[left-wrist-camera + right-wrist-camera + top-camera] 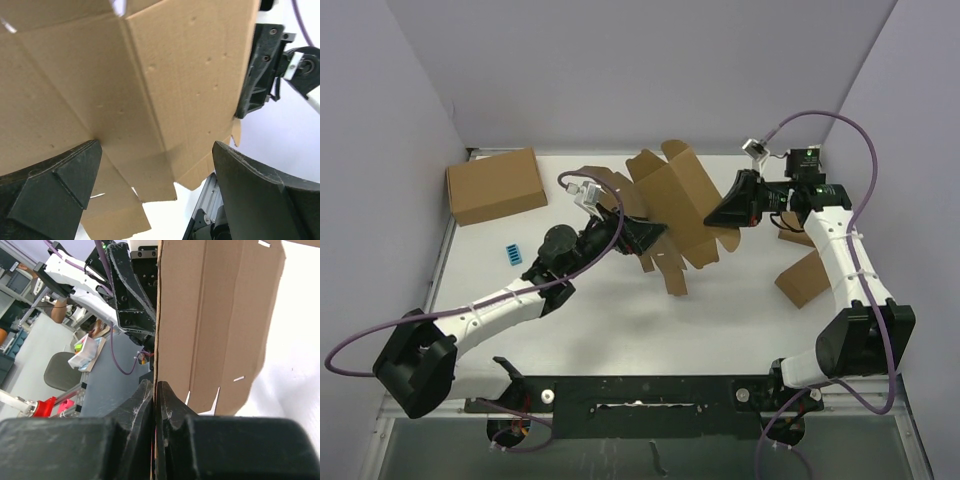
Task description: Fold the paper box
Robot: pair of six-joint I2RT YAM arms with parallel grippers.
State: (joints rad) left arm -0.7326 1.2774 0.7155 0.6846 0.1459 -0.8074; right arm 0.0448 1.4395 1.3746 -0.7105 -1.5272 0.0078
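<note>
- White table [620,330], lit softly and evenly from above.
- Closed in by plain pale lilac walls: left wall [370,150], far wall [640,70], right wall [920,150].
- Beyond the table, in the right wrist view: light grey floor [25,347].
- Grey office chair [62,371] standing on that floor.
- Farther off, a screen [21,282] on a cluttered desk, too blurred for detail.

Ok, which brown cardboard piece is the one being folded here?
Look at the middle of the white table, between the two arms. The paper box is the cardboard held up there, its edge pinched by the right gripper. Unlike the closed carton in the far left corner and the closed box beside the right arm, it is open, with loose flaps sticking out.
</note>
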